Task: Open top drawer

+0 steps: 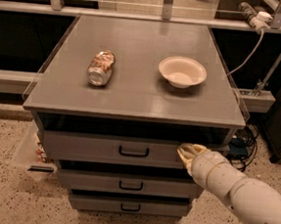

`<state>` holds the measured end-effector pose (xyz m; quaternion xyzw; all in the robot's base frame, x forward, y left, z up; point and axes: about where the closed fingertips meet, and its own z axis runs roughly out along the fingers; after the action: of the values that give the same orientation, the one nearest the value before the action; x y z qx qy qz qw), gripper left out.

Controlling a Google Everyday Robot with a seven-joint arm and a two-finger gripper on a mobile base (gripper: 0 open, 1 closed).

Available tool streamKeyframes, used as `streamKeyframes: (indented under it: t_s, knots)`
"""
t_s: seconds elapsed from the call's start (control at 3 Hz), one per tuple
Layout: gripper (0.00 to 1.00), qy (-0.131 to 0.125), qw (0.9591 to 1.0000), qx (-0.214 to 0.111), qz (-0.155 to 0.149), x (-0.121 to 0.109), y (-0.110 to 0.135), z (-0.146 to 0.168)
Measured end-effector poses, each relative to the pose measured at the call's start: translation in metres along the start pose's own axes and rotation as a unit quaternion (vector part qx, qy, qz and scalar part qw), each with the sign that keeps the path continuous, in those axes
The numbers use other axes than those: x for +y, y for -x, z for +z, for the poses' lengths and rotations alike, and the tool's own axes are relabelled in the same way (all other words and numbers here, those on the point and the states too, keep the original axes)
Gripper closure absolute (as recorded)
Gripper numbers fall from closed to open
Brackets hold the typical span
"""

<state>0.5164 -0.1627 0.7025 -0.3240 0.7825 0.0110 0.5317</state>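
One gripper (pixel 188 151) sits at the right end of the top drawer (pixel 103 150). It is closed.

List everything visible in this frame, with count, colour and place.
Cabinet top: one, grey, centre of view.
Can: one, reddish-silver, lying on its side, left of the cabinet top.
Bowl: one, cream, upright, right of the top.
Top drawer: one, grey with black handle, directly under the top.
Lower drawers: two, grey, stacked beneath the top drawer.
Arm: one, white, entering from lower right.
Gripper: one, cream, at the right end of the top drawer's front.
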Motion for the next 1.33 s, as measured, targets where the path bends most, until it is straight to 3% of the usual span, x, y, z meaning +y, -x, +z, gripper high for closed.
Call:
streamKeyframes:
  t_s: [0.33, 1.0, 1.33]
  knots:
    - [1.00, -0.012, 0.9999, -0.008, -0.003, -0.006, 0.002, -0.001]
    - [1.00, -0.008, 0.9999, -0.006, -0.005, -0.005, 0.004, -0.002]
    - [1.00, 0.005, 0.9996, 0.011, -0.025, -0.008, 0.029, -0.020]
